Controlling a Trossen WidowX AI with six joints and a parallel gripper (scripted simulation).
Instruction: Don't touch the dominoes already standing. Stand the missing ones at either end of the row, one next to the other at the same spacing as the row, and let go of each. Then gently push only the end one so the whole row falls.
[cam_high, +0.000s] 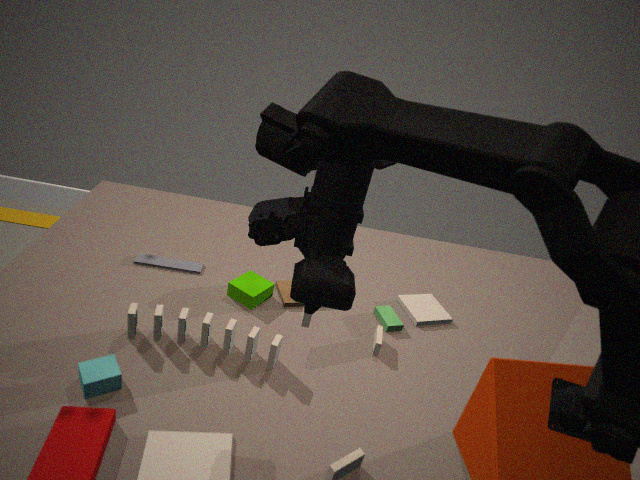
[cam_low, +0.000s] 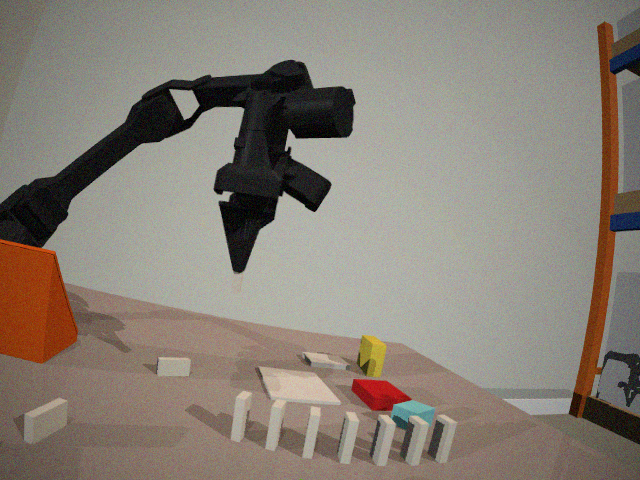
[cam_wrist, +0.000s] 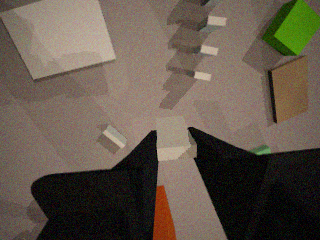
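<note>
Several pale dominoes stand upright in an evenly spaced row, whose end domino (cam_high: 275, 352) (cam_low: 241, 416) (cam_wrist: 202, 76) is the one nearest the gripper. My gripper (cam_high: 309, 310) (cam_low: 238, 270) (cam_wrist: 172, 133) is shut on a pale domino (cam_high: 306, 319) (cam_low: 237, 282) (cam_wrist: 171, 152), held well above the table, beyond that end of the row. Its lower part sticks out below the fingertips. One loose domino (cam_high: 377, 341) (cam_low: 45, 420) rests on its long edge near the light green block. Another loose domino (cam_high: 347, 463) (cam_low: 173, 366) (cam_wrist: 115, 136) also rests on its long edge, near the large white slab.
A bright green block (cam_high: 250, 289) (cam_wrist: 297, 30) and a brown slab (cam_high: 286, 295) (cam_wrist: 290, 90) lie behind the row. A teal block (cam_high: 100, 376) (cam_low: 413, 412), red block (cam_high: 74, 439) (cam_low: 379, 393) and white slab (cam_high: 188, 454) (cam_low: 299, 384) lie opposite. An orange block (cam_high: 516, 413) (cam_low: 31, 299) stands by the arm.
</note>
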